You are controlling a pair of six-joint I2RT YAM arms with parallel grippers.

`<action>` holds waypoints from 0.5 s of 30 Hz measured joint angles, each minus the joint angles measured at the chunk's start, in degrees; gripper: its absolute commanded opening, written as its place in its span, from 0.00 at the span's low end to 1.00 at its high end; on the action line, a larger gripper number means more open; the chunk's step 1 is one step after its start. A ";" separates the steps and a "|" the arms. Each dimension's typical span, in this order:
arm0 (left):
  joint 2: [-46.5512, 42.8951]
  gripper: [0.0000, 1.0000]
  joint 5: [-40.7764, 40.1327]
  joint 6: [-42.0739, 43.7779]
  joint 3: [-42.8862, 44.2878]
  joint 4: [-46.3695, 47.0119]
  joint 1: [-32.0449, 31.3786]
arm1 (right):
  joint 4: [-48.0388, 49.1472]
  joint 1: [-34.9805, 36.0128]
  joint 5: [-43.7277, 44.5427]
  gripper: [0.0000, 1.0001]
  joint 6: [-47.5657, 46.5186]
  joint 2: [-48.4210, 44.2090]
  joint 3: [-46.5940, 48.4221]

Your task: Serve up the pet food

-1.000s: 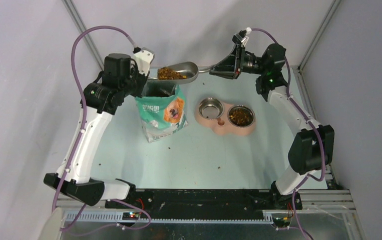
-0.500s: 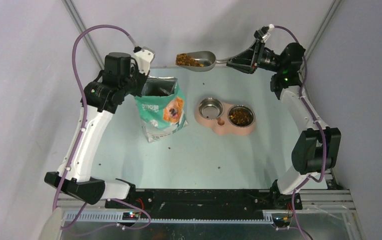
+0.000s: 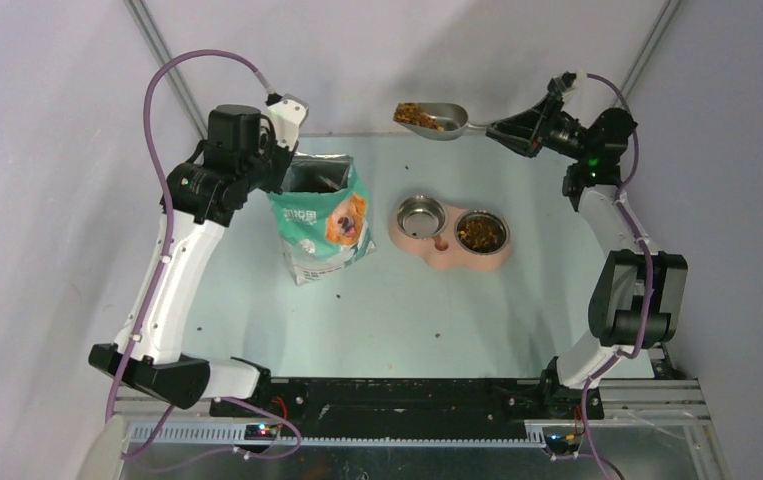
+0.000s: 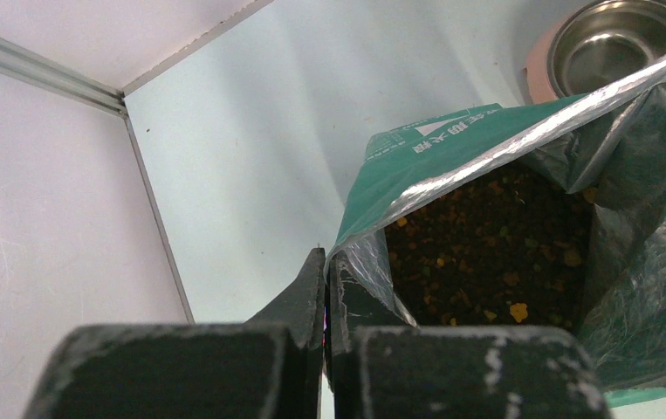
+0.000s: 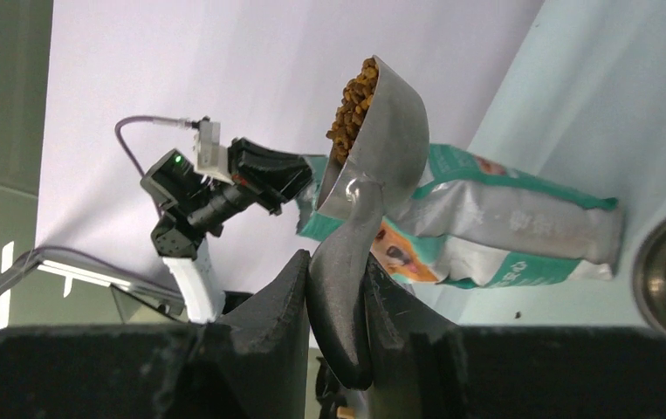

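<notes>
The open teal bag stands, rim pinched by the left gripper. Beside it sits the pink double bowl. Behind, the right gripper clamps the grey scoop aloft, golden-brown pet food heaped at its tip.

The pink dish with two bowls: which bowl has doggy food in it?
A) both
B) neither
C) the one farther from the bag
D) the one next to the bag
C: in the top view the far bowl holds brown kibble, while the near bowl, beside the teal food bag, is bare shiny steel.
</notes>
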 measured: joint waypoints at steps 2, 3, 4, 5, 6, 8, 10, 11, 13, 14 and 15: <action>-0.09 0.00 0.02 0.13 0.00 -0.04 0.02 | 0.79 -1.44 0.02 0.00 -0.57 0.39 -0.83; -0.09 0.00 0.02 0.20 0.00 -0.07 0.02 | 0.98 -2.23 0.04 0.00 -1.09 0.55 -1.49; -0.13 0.00 0.04 0.33 0.00 -0.15 0.02 | 1.01 -2.91 0.02 0.00 -1.68 0.63 -2.27; -0.15 0.00 0.04 0.35 0.00 -0.22 0.02 | 0.90 -3.34 0.02 0.00 -2.38 0.72 -2.95; -0.20 0.00 0.04 0.35 0.00 -0.28 0.02 | 0.52 -3.76 -0.02 0.00 -3.34 0.81 -3.76; -0.26 0.00 0.04 0.35 0.00 -0.37 0.04 | -0.81 -4.20 -0.17 0.00 -5.92 1.03 -5.27; -0.33 0.00 0.11 0.35 0.00 -0.44 0.11 | -3.21 -4.33 -0.28 0.00 -8.94 1.16 -6.32; -0.39 0.00 0.20 0.35 0.00 -0.46 0.15 | -4.81 -4.42 -0.37 0.00 -10.75 1.18 -6.80; -0.52 0.00 0.42 0.35 -0.07 -0.48 0.24 | -7.85 -4.52 -0.50 0.00 -14.36 1.18 -7.17; -0.63 0.00 0.44 0.35 -0.15 -0.50 0.26 | -9.51 -4.52 -0.50 0.00 -16.17 1.18 -7.21; -0.76 0.00 0.44 0.35 -0.33 -0.48 0.28 | -10.64 -4.57 -0.48 0.00 -17.62 1.18 -7.23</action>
